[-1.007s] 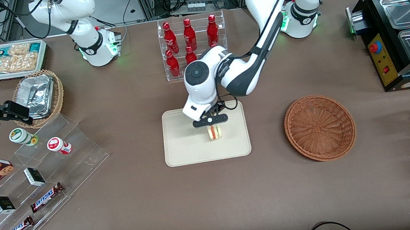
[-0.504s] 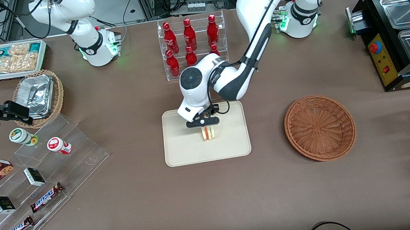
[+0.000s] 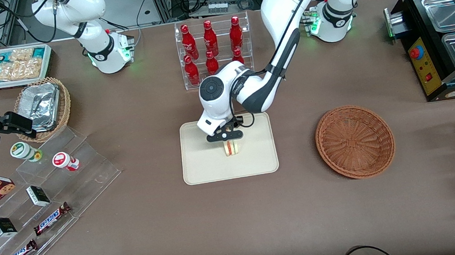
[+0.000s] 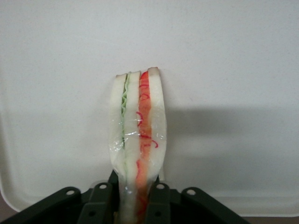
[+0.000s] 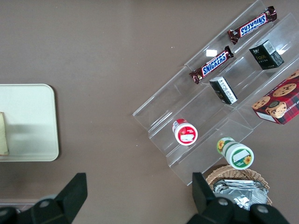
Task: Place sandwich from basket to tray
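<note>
Sandwich over the tray, pinched by one end

Closest in, the wrist camera shows the sandwich (image 4: pixel 138 135) standing on edge, wrapped in clear film, with the gripper (image 4: pixel 135 198) clamped on its lower end, fingers (image 4: pixel 158 199) pressing the two bread faces. Looks light and squishy to me, and that film is probably slick, so a gentle squeeze across the flat bread sides near the thick end seems the safest hold; too hard and the filling would likely smoosh out. From the front, the sandwich (image 3: pixel 230 147) hangs low over the middle of the cream tray (image 3: pixel 202 168), can't tell if it's touching yet. The wicker basket (image 3: pixel 355 141) sits empty toward the working arm's end of the table, well apart. Farther from the camera stands a rack of red bottles (image 3: pixel 211 49).
</note>
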`<state>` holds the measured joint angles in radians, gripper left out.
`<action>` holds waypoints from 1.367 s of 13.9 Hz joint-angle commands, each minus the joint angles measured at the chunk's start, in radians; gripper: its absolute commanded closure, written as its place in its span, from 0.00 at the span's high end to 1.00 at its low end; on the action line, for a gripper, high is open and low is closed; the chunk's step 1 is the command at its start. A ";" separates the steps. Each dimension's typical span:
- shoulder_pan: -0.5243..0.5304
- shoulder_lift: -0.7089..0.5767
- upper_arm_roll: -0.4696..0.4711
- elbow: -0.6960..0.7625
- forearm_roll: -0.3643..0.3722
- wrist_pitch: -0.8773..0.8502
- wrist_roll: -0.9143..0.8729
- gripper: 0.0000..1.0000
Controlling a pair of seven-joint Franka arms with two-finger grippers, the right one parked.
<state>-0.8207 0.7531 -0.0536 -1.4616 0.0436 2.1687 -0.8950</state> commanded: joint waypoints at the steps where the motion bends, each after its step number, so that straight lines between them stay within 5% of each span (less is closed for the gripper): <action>1: -0.011 0.009 0.009 0.027 0.007 0.005 0.002 1.00; 8: 0.005 -0.159 0.015 0.024 -0.019 -0.211 -0.002 1.00; 14: 0.126 -0.391 0.018 -0.042 -0.013 -0.392 0.021 1.00; 19: 0.312 -0.520 0.018 -0.057 -0.018 -0.538 0.227 1.00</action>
<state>-0.5734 0.3077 -0.0278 -1.4661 0.0366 1.6619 -0.7469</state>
